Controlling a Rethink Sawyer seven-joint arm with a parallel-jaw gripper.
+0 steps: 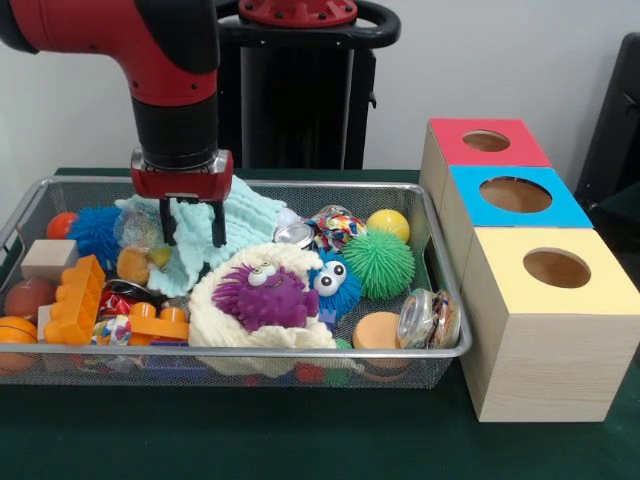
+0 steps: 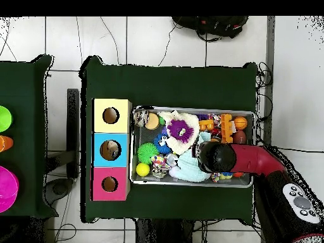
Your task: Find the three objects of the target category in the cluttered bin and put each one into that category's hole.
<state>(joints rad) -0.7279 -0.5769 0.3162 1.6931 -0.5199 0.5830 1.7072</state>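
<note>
Green table (image 1: 250,440), cluttered bin (image 1: 300,352) beneath open pincer (image 1: 193,228)

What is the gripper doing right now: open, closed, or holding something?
Gripper: open, holding nothing, its two dark fingers spread apart and hanging over the pale blue cloth in the wire bin.

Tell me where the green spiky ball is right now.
In the front view, the green spiky ball lies in the wire bin toward its right end, just below the yellow ball and right of the blue googly-eyed toy.
</note>
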